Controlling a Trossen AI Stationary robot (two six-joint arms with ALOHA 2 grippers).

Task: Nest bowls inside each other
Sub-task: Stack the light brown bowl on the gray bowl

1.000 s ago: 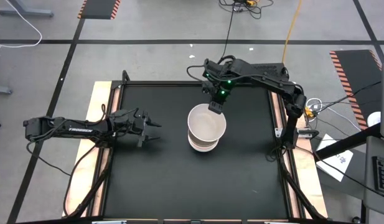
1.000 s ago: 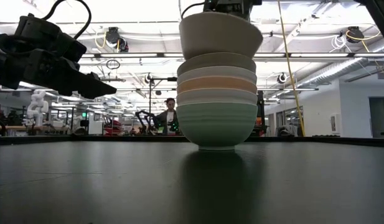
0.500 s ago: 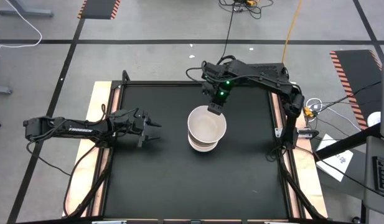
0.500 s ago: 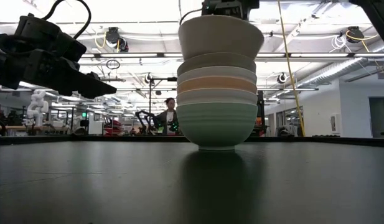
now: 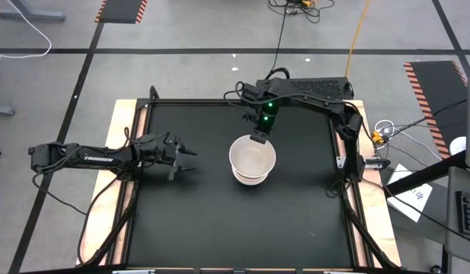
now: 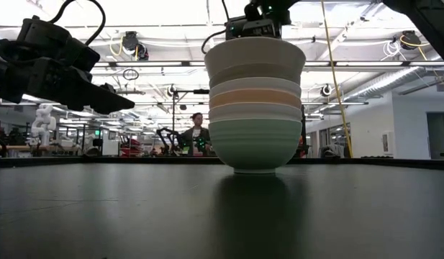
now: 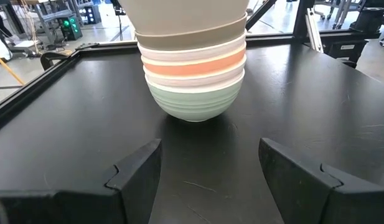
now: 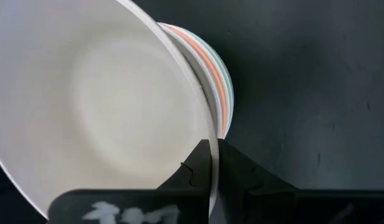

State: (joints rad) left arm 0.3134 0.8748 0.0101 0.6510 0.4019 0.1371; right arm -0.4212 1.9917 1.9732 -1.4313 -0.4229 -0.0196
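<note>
Several bowls stand nested in one stack point(image 5: 253, 161) at the table's middle. In the low view, a mint green bowl point(image 6: 255, 146) rests on the table by its base, with white, salmon pink point(image 6: 255, 98) and olive-grey rims above it. A cream bowl point(image 6: 256, 56) sits on top. My right gripper point(image 5: 258, 138) stands at the stack's far side, shut on the top bowl. My left gripper point(image 5: 186, 157) hovers open to the stack's left, above the table, touching nothing. In its wrist view the stack point(image 7: 193, 74) shows ahead of the two fingers. My right gripper pinches the cream top bowl by its rim point(image 8: 202, 109) on the far side. One finger point(image 8: 195, 167) is inside the bowl and one finger point(image 8: 240, 165) outside. The fingers come from above, pointing down. The bowl sits level inside the bowl below it.
The black mat point(image 5: 189, 221) lies bare around the stack, bounded by a raised frame point(image 5: 140, 152) and wooden edges. Beyond the table's far edge, in the low view, a person point(image 6: 198, 133) stands in the room.
My right gripper has moved down and slightly toward the near-left, still shut on the cream bowl's rim. That bowl was raised and tilted above the stack. Now it sits level and deep in the olive-grey bowl. The stack has shifted slightly on the table.
</note>
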